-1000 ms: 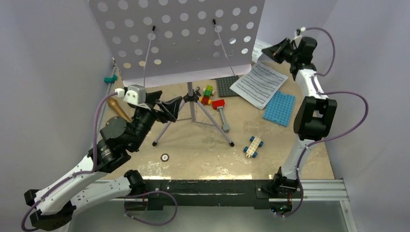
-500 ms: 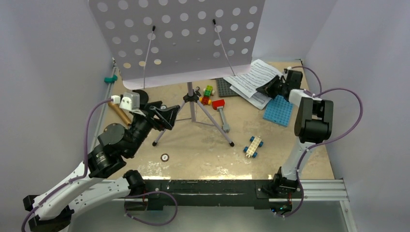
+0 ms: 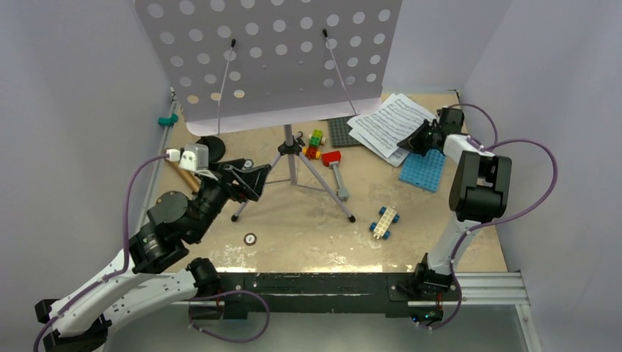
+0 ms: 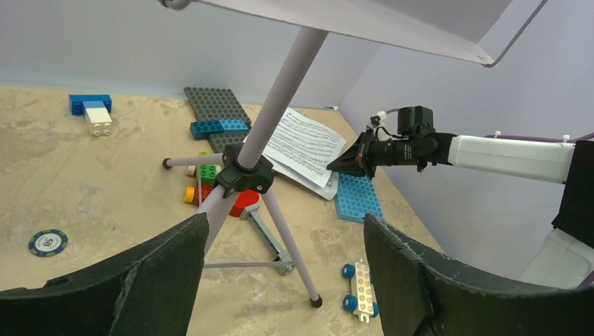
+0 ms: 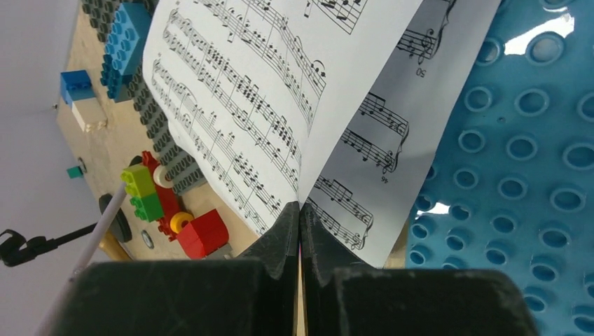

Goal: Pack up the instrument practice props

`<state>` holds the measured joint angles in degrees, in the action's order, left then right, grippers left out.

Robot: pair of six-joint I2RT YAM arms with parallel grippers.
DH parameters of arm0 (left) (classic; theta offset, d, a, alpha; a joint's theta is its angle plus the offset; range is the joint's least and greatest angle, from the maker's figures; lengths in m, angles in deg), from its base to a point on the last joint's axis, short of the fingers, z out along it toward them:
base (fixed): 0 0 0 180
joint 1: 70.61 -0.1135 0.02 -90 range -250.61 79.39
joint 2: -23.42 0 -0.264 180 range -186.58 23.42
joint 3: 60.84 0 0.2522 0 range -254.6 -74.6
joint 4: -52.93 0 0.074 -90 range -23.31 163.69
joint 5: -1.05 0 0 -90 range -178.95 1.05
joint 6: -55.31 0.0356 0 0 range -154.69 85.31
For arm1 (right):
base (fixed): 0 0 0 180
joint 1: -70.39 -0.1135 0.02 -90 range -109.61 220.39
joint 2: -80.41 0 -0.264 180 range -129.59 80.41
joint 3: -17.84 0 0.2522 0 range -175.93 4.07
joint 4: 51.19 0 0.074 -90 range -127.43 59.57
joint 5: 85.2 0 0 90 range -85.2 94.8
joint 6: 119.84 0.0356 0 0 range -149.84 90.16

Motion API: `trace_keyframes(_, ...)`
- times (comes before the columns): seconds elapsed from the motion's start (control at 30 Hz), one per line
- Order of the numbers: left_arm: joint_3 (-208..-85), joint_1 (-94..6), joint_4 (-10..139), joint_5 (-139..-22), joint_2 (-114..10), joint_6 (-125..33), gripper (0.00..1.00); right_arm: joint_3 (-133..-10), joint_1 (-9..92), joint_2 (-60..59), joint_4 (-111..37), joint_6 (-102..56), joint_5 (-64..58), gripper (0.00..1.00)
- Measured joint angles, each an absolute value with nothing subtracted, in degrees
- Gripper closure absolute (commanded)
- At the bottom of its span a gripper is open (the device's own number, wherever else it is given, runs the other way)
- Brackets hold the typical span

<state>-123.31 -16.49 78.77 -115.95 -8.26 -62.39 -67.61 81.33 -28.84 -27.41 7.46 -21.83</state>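
Note:
The lilac perforated music stand [image 3: 268, 59] rises on its tripod [image 3: 292, 150] at the back middle; its hub [image 4: 244, 175] and legs fill the left wrist view. My left gripper [image 3: 246, 180] [image 4: 280, 280] is open beside the near left tripod leg, with nothing between its fingers. White sheet-music pages [image 3: 385, 125] [image 4: 301, 143] lie at the back right. My right gripper [image 3: 419, 138] [image 5: 300, 217] is shut on the edge of the top page [image 5: 252, 91], above another page [image 5: 378, 140]. The gold-brown microphone [image 3: 185, 176] is half hidden behind my left wrist. The black round-based mic stand [image 3: 211, 145] sits beyond it.
A red-headed grey hammer [image 3: 334, 165], stacked coloured bricks [image 3: 314, 143] and a dark grey baseplate [image 3: 341, 130] lie by the tripod. A blue baseplate [image 3: 424, 165] [image 5: 518, 175] is under my right gripper. A wheeled white brick [image 3: 383, 221] and a small token [image 3: 250, 237] lie nearer.
My right arm came down from high at the back right, bringing a page onto the other page. My left gripper came down slightly, still open.

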Motion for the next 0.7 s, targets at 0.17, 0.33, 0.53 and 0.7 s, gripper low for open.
trace_keyframes(0.17,-122.4,-16.5,79.3,-115.7,-8.1,-62.7,0.13,-68.8,81.3,-29.6,-23.7,7.0,-20.3,0.66)
trace_keyframes(0.33,-122.0,-16.5,80.1,-115.6,-7.6,-63.3,0.09,-69.5,81.3,-29.8,-20.6,6.2,-18.4,0.31)
trace_keyframes(0.53,-121.9,-16.5,82.3,-115.3,-6.8,-64.2,0.00,-71.4,81.3,-28.3,-16.3,6.1,-15.3,0.23)
trace_keyframes(0.7,-121.9,-16.5,84.3,-115.4,-6.6,-65.9,0.00,-71.6,81.4,-18.0,-14.4,6.6,-12.2,0.23)
